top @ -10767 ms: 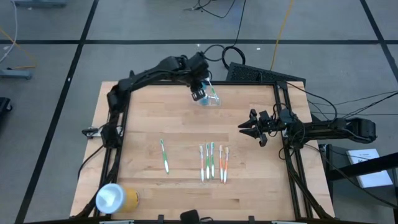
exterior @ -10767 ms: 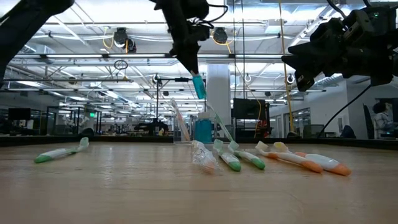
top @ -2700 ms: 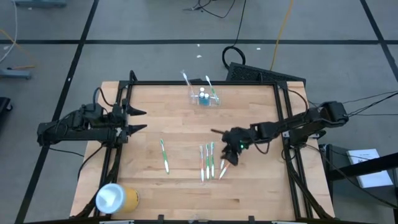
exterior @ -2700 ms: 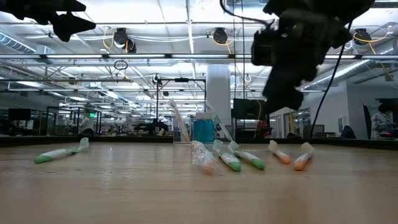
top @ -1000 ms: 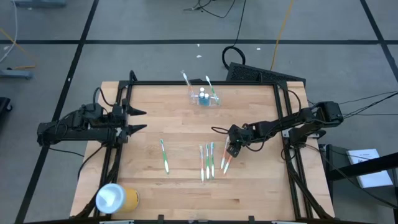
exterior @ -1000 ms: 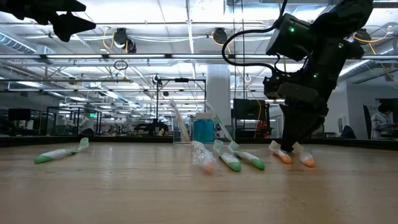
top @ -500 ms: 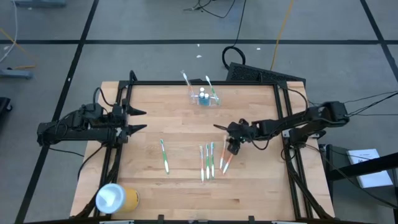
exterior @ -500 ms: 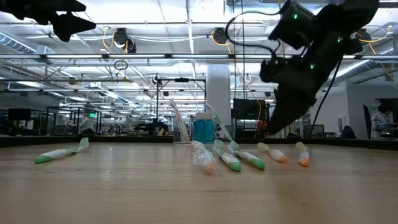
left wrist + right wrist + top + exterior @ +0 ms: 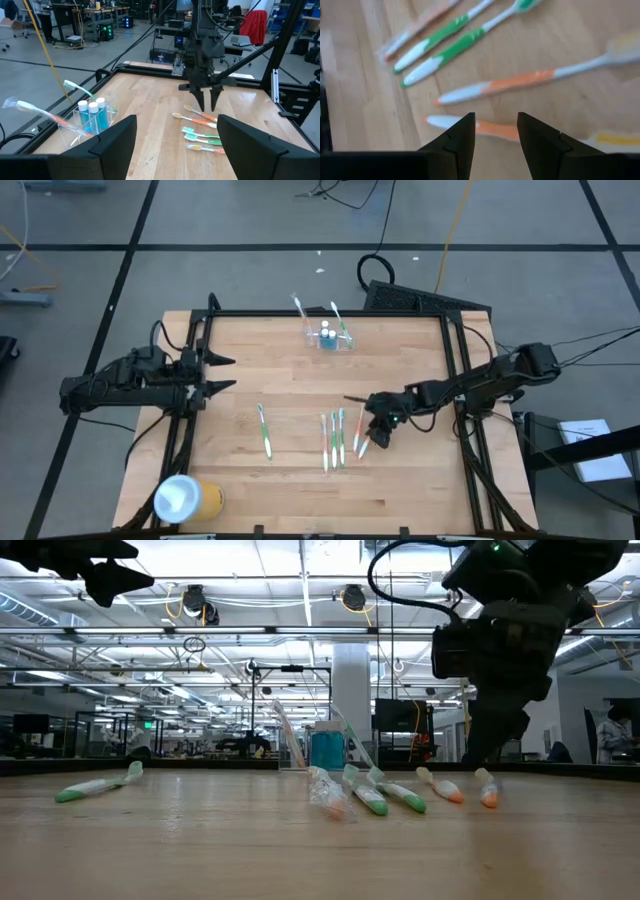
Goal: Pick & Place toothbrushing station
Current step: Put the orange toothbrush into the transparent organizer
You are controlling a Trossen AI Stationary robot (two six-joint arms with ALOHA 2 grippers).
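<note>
The toothbrushing station [image 9: 330,338], a clear holder with toothbrushes and white-capped blue tubes in it, stands near the table's far edge and also shows in the left wrist view as the station [image 9: 93,116]. My right gripper [image 9: 370,432] hangs open, fingers pointing down, just above two orange toothbrushes [image 9: 495,86] that lie flat on the table. One orange handle [image 9: 492,129] lies below the gap between its fingers. My left gripper [image 9: 218,375] waits open at the table's left edge.
Green toothbrushes [image 9: 333,438] lie beside the orange ones, and a single green one [image 9: 265,430] lies farther left. A yellow cylinder with a white round end [image 9: 185,498] lies at the near left corner. Bare wood stretches between the brushes and the station.
My right gripper has risen a little from the orange toothbrushes, straightened after tipping, and shifted slightly toward the table's near edge. The orange toothbrushes have shifted slightly on the table.
</note>
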